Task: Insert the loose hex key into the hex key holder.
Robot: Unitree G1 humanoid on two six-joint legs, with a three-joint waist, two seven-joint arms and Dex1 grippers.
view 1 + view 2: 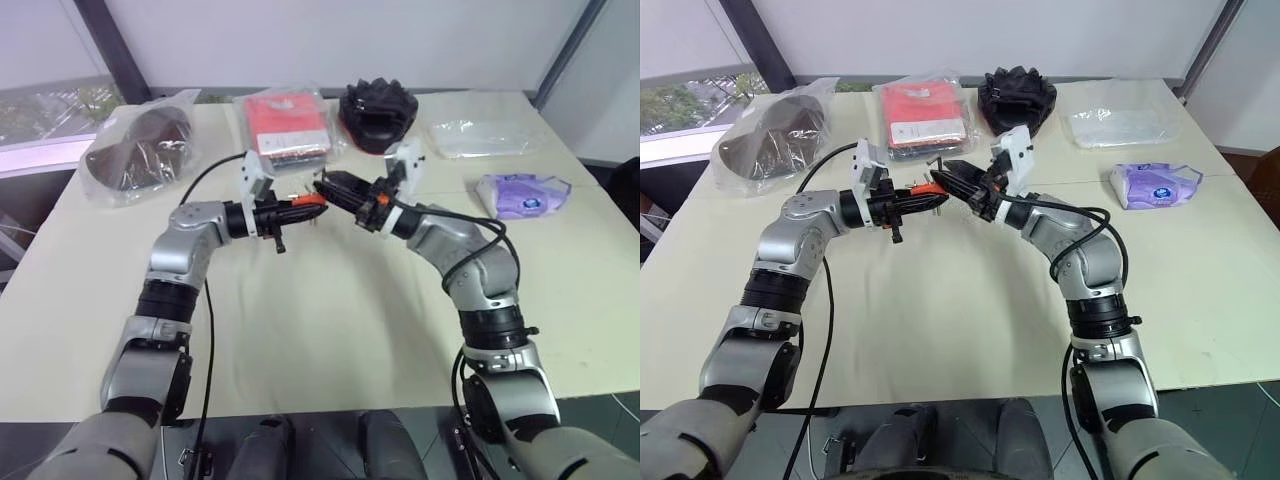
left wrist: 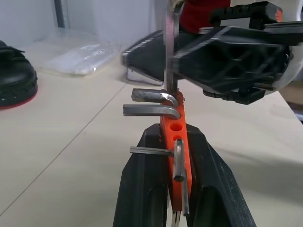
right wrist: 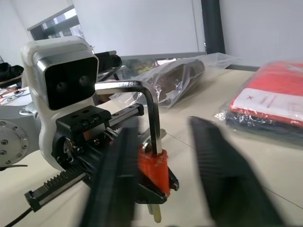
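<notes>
Both arms reach in over the cream table [image 1: 320, 330] and meet above its middle. Left gripper [image 1: 300, 207] points level toward the right one, its black fingers [image 2: 142, 189] clamped on the orange-red hex key holder [image 2: 177, 156], which is held up off the tabletop. Several short grey keys stick out of the block sideways. At its upper end the loose hex key [image 3: 152, 118] stands with its long leg seated in the block, its short leg bent over toward the left wrist camera housing [image 3: 64, 80]. Right gripper [image 1: 335, 187] sits just beside the holder with its two fingers [image 3: 222, 170] spread apart on either side of that key, not pinching it.

Along the far edge of the table lie a bagged dark item [image 1: 135, 150], a flat red packet in clear plastic [image 1: 285, 122], a black shoe-like object [image 1: 378, 112], a clear plastic bag [image 1: 485, 135] and a purple pouch [image 1: 520, 193].
</notes>
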